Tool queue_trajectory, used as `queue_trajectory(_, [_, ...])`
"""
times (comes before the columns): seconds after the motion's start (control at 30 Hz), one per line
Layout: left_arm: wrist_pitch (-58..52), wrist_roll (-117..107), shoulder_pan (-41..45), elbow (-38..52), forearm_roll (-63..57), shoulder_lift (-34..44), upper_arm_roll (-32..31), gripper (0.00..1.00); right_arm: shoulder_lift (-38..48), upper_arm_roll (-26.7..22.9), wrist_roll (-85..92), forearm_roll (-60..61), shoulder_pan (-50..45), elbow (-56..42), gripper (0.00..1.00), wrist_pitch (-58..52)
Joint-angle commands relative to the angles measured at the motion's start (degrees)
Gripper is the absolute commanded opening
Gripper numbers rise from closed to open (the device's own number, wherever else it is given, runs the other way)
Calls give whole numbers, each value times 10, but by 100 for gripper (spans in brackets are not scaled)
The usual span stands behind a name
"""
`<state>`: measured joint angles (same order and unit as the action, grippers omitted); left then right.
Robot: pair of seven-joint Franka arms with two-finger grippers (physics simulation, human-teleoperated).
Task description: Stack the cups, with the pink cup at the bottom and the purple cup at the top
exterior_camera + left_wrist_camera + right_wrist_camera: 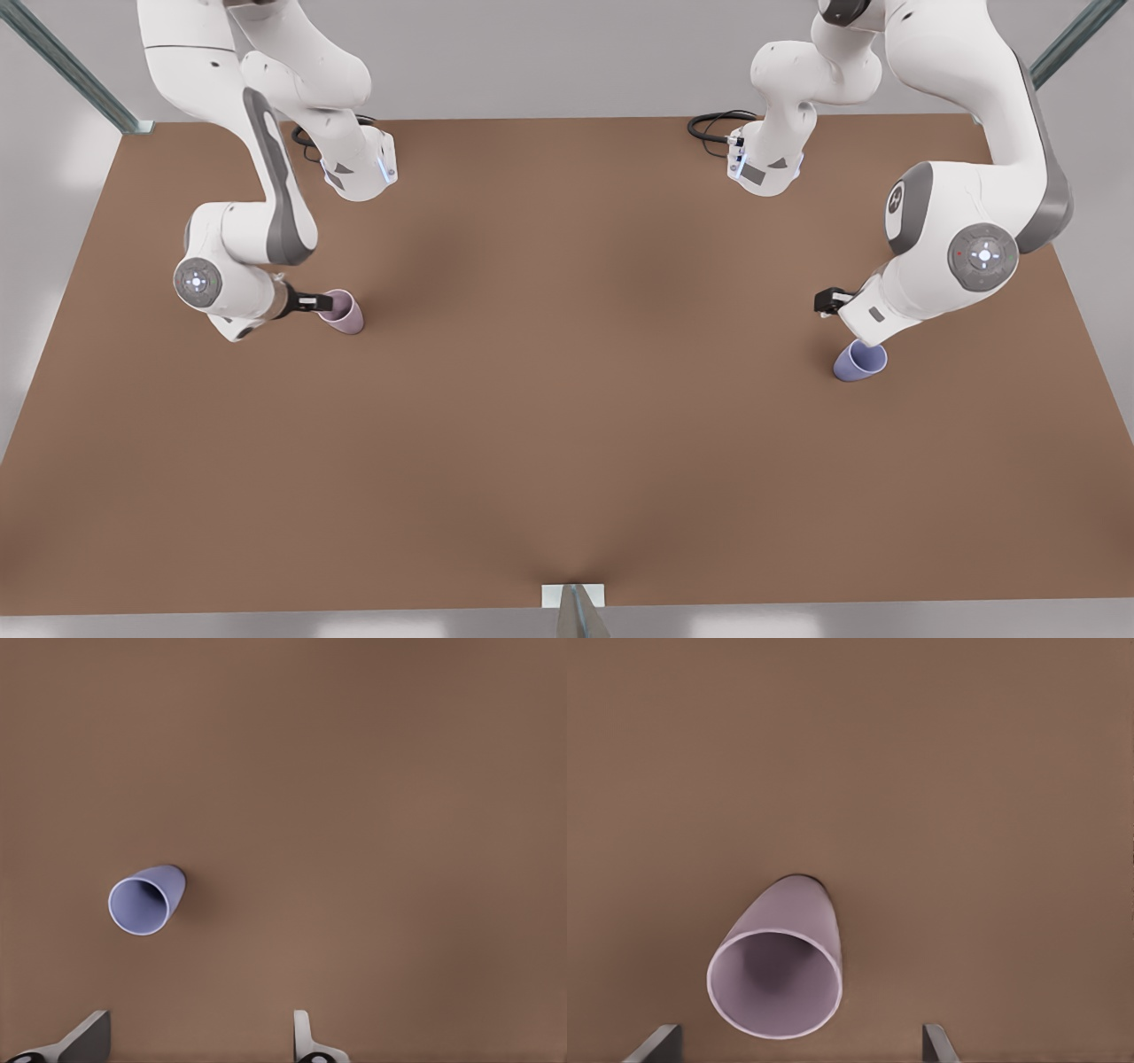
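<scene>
Above the pink cup (pixel 775 979), right gripper (pixel 793 1041) is held spread for grasping; left gripper (pixel 199 1036), spread too, hangs near purple cup (pixel 146 899).

Pale pink-mauve tapered handleless cup (pixel 342 310) stands upright, mouth up, on brown table at front view's left. Bluish lavender tapered cup (pixel 859 361) upright at right, well apart.

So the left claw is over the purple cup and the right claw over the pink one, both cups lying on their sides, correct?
Not quite: both cups stand upright, mouths up, as both wrist views show. The rest holds: the left claw, fingers apart, is over the purple cup, and the right claw, also open, is over the pink cup.
</scene>
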<state>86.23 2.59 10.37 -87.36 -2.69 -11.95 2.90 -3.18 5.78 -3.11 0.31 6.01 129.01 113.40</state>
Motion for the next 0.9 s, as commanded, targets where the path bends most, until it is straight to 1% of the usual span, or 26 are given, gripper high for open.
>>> queue_trajectory(0.0, [-3,3,0,-2,0,1,0,100,-3,0,5,1,-9,5,100,11])
queue_trajectory(0.07, [-3,3,0,-2,0,1,0,100,-21,0,17,1,1,10,99,18])
queue_trajectory(0.17, [-3,3,0,-4,0,0,0,100,-24,0,17,1,-3,32,98,19])
queue_trajectory(0.27, [-3,3,-1,-4,0,0,0,100,-44,-1,18,-2,1,38,98,44])
queue_trajectory(0.33, [-5,3,-1,-4,0,1,0,100,-50,-1,27,-4,8,61,98,78])
queue_trajectory(0.4, [-6,3,-1,-4,-1,0,0,100,-61,-1,27,-4,8,62,93,88])
queue_trajectory(0.43, [-6,3,-1,-4,-1,0,0,100,-71,-1,27,-4,8,61,84,96])
queue_trajectory(0.47, [-7,3,-1,-4,-1,0,0,100,-78,-1,27,-4,8,61,67,102])
queue_trajectory(0.5, [-6,3,-1,-4,-1,0,0,100,-83,-1,27,-4,8,58,55,102])
queue_trajectory(0.57, [-6,3,-1,-4,-1,0,0,100,-91,-1,26,-4,7,56,38,112])
queue_trajectory(0.6, [-7,3,-1,-4,-1,0,0,100,-91,-1,24,-4,4,56,28,116])
queue_trajectory(0.63, [-7,3,-1,-4,-2,0,0,100,-92,-1,24,-4,2,56,21,116])
queue_trajectory(0.8, [-6,3,-1,-7,-3,0,0,100,-90,0,14,-3,1,55,21,108])
queue_trajectory(0.87, [-6,3,-1,-7,-3,0,0,100,-88,2,-3,0,1,27,21,87])
